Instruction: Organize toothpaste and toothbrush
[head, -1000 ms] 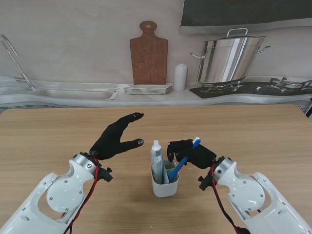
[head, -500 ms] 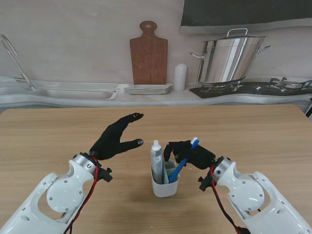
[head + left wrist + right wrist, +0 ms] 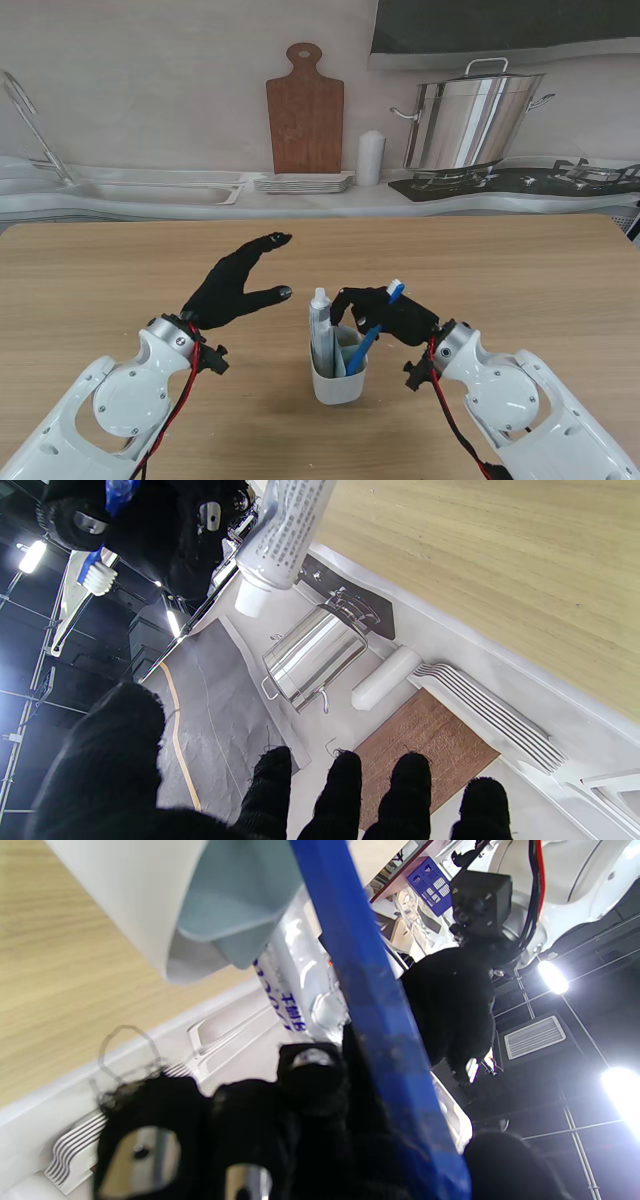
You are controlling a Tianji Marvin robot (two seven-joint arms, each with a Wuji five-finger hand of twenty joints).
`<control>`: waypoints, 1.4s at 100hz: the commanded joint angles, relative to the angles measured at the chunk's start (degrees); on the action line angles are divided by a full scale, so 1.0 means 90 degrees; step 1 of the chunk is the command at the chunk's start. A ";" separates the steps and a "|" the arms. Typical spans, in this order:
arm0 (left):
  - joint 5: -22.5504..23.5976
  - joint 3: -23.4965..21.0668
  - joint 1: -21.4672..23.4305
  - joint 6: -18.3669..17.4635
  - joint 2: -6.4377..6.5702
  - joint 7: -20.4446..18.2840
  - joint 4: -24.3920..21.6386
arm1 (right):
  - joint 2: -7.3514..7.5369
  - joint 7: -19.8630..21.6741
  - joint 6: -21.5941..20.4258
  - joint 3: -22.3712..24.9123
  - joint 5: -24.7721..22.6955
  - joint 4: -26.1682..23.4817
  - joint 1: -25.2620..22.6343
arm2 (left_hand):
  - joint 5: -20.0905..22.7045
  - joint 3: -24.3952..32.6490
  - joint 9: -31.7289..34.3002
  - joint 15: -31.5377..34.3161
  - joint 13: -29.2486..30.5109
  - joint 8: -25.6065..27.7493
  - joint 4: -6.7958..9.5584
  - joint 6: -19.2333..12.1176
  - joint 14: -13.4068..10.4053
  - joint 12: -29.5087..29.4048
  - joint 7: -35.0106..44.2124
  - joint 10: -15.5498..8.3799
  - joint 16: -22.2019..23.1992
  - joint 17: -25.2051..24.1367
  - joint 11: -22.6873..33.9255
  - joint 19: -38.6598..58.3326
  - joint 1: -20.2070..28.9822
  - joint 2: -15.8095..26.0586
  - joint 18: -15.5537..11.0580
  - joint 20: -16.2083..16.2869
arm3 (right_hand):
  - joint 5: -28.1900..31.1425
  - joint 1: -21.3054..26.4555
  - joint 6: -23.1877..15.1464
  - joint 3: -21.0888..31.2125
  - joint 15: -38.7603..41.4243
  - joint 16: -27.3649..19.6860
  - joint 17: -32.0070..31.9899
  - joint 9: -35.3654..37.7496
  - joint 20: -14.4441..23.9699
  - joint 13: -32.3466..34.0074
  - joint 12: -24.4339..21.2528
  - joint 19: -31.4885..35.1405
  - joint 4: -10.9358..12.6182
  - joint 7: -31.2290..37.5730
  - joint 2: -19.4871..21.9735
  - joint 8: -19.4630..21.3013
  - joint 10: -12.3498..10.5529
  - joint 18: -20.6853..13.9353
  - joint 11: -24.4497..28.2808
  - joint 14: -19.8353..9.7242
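The white cup (image 3: 338,382) stands on the wooden surface (image 3: 520,270) between the hands, holding the toothpaste tube (image 3: 321,330) upright (cap up). The right hand (image 3: 385,313) grasps the blue toothbrush (image 3: 372,333), whose lower end is inside the cup. The left hand (image 3: 232,284) hovers beside, fingers (image 3: 406,790) spread, grasping nothing.
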 commanded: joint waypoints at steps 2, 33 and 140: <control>0.0004 -0.0027 0.0042 0.0001 -0.0015 -0.0091 -0.0088 | -0.0032 0.0063 -0.0039 -0.0033 -0.0019 0.0004 -0.0013 | -0.0101 0.0004 0.0004 0.0018 0.0103 0.0003 -0.0073 -0.0049 -0.0011 -0.0102 -0.0011 -0.0009 0.0116 -0.0063 0.0080 0.0004 0.0074 -0.0005 0.0031 -0.0033 | -0.0310 -0.1343 0.0079 0.0735 0.0028 -0.0112 0.0106 0.0194 -0.0058 -0.0128 0.0103 0.0315 0.0301 -0.0102 0.1893 0.0045 0.0342 -0.0273 0.0382 -0.1204; 0.0000 -0.0068 0.0072 -0.0031 -0.0013 -0.0092 -0.0072 | -0.0031 0.0058 -0.0093 -0.0069 -0.0018 0.0029 0.0023 | -0.0102 0.0008 0.0002 0.0015 0.0096 0.0002 -0.0072 -0.0046 -0.0009 -0.0102 -0.0013 -0.0007 0.0116 -0.0070 0.0079 -0.0002 0.0073 -0.0009 0.0035 -0.0041 | -0.0689 -0.1343 0.0114 0.0735 0.0003 -0.0160 0.0103 0.0075 -0.0096 -0.0124 0.0102 0.0282 0.0796 -0.0202 0.1893 0.0000 0.0231 -0.0358 0.0409 -0.1288; 0.0011 -0.0124 0.0140 -0.0019 -0.0010 -0.0094 -0.0093 | -0.0025 -0.0050 -0.0226 -0.0057 -0.0324 -0.0047 0.0012 | -0.0098 -0.0003 0.0004 0.0005 0.0106 0.0000 -0.0077 -0.0048 -0.0009 -0.0103 -0.0026 -0.0013 0.0113 -0.0054 0.0072 -0.0124 0.0072 -0.0003 0.0047 -0.0047 | -0.2204 0.3228 0.0227 0.0374 -0.0600 -0.0715 -0.0249 -0.1791 -0.0329 -0.0129 0.0173 -0.0426 -0.5289 -0.0342 -0.9404 -0.0244 0.0456 0.0115 0.0253 -0.0937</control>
